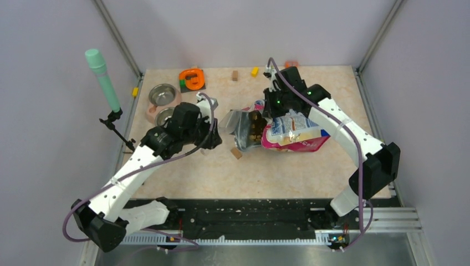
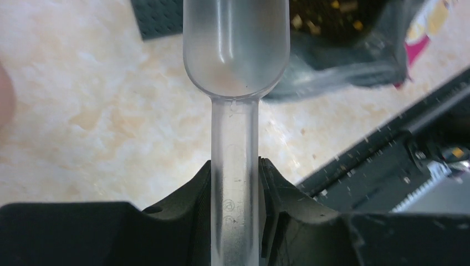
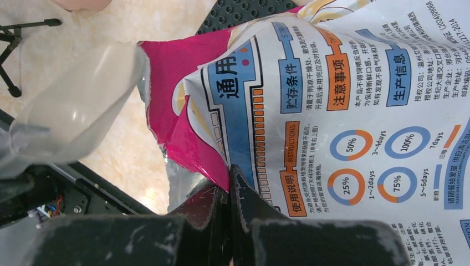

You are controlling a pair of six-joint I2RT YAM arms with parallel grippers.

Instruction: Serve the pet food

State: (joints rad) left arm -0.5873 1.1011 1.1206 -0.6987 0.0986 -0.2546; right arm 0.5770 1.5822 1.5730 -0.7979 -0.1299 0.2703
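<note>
Mid-table, the left gripper (image 2: 235, 185) is clamping the flat handle of a frosted plastic scoop (image 2: 235, 50); the right gripper (image 3: 230, 191) is pinching the glossy, crinkled bag (image 3: 343, 100), pebbly kibble (image 1: 255, 128) inside.

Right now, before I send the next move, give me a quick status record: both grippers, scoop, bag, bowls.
bag: lying on the table, mouth open to the left
kibble: visible inside the mouth
scoop: translucent, cup looks empty, just outside the bag mouth
left gripper: shut on the scoop handle
right gripper: shut, pinching the bag edge
bowls: two steel bowls, far left; far one looks empty, near one partly hidden by the left arm
</note>
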